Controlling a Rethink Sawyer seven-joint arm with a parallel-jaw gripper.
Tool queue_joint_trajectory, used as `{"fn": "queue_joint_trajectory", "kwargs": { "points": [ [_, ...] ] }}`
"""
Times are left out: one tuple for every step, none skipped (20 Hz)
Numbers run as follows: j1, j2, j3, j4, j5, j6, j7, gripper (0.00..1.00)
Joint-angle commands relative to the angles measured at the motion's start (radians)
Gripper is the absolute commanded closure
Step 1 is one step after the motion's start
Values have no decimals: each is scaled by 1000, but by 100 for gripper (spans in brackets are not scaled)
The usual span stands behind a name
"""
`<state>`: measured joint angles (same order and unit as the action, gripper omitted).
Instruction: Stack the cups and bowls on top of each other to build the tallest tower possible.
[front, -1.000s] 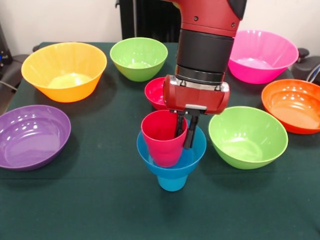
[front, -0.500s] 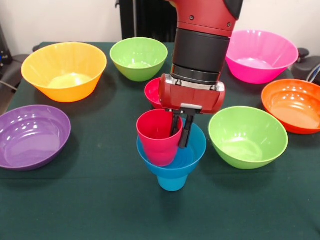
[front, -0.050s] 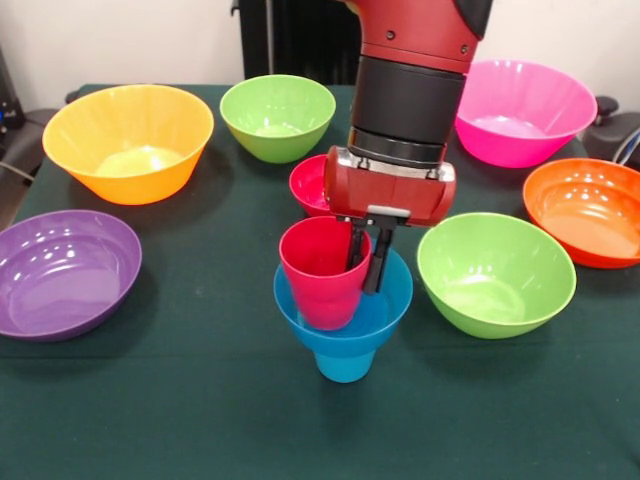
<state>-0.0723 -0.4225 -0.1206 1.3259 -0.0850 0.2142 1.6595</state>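
The tower stands near the middle of the table: a sky-blue cup (front, -0.050s: 345, 362) at the bottom, a small blue bowl (front, -0.050s: 390, 300) resting on it, and a red cup (front, -0.050s: 322, 275) sitting tilted inside that bowl. My gripper (front, -0.050s: 366, 262) comes down from above and is shut on the red cup's right rim, one finger inside the cup and one outside. A small red bowl (front, -0.050s: 310, 186) sits just behind the tower, partly hidden by the gripper's body.
Around the tower lie a yellow-orange bowl (front, -0.050s: 128, 140) and a purple bowl (front, -0.050s: 62, 272) at the left, a lime green bowl (front, -0.050s: 277, 116) at the back, another lime green bowl (front, -0.050s: 495, 272) at the right, and beyond it a pink bowl (front, -0.050s: 522, 108) and an orange bowl (front, -0.050s: 588, 208).
The gripper with the red cup shifted a little left and tilted the cup half a second ago, then came back slightly right. The blue bowl and blue cup stayed put.
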Motion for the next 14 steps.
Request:
{"fn": "queue_joint_trajectory", "kwargs": {
  "points": [
    [38, 7, 43, 62, 28, -44, 208, 100],
    [40, 6, 43, 65, 31, -46, 208, 100],
    [40, 6, 43, 68, 32, -48, 207, 100],
    [41, 8, 42, 68, 34, -50, 206, 100],
    [41, 8, 42, 70, 35, -51, 206, 100],
    [41, 9, 42, 69, 35, -51, 205, 100],
    [40, 8, 43, 71, 35, -52, 205, 100],
    [40, 9, 43, 70, 35, -52, 205, 100],
    [39, 8, 44, 71, 33, -53, 206, 100],
    [39, 12, 44, 68, 31, -54, 206, 100],
    [38, 12, 44, 68, 29, -56, 207, 100],
    [36, 12, 45, 71, 24, -60, 207, 100],
    [33, 12, 47, 72, 20, -64, 206, 100],
    [29, 11, 50, 75, 16, -67, 205, 100]
  ]
}}
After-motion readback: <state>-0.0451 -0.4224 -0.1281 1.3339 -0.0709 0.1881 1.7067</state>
